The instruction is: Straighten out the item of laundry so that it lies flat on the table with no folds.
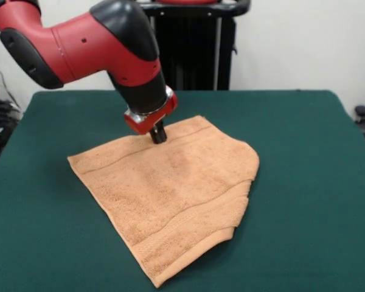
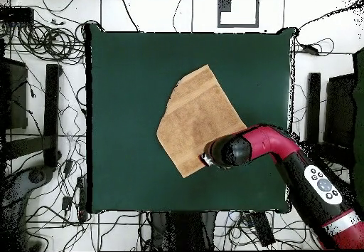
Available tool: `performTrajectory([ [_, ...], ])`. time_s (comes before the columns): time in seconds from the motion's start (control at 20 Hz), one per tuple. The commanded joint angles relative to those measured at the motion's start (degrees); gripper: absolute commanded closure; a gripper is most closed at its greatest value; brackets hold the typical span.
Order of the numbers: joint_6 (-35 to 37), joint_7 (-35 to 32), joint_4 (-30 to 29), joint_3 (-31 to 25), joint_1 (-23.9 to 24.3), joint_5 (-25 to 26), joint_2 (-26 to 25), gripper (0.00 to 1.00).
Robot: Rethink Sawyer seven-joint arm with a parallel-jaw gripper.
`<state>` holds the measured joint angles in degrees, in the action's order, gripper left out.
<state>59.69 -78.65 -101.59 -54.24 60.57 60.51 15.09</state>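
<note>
The peach terry towel (image 1: 170, 188) lies on the dark green table (image 1: 310, 158), turned at an angle, with border bands near its ends. Its right side is folded, leaving a doubled edge (image 1: 248, 179) and a cut-off corner. My gripper (image 1: 159, 137) points down and touches the towel near its far edge, close to the far border band. Whether it is open or shut does not show. In the overhead view the towel (image 2: 193, 114) lies mid-table (image 2: 128, 71), and the arm's wrist (image 2: 226, 151) covers part of its edge nearest the robot.
The robot's black pedestal (image 1: 188, 48) stands behind the table's far edge. The red arm (image 1: 79, 36) comes in from the upper left. In the overhead view, cables and black stands (image 2: 50, 114) lie on the floor around the table.
</note>
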Motion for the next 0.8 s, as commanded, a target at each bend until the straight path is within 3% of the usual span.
performTrajectory([
  [0.05, -29.4, -14.4, 24.7, 9.5, -1.0, 29.1, -2.2, 1.00],
  [0.35, -30.0, -13.1, 24.8, 8.7, -0.4, 29.3, -2.4, 1.00],
  [0.8, -29.1, -3.7, 26.1, 6.6, 1.9, 25.3, -4.1, 1.00],
])
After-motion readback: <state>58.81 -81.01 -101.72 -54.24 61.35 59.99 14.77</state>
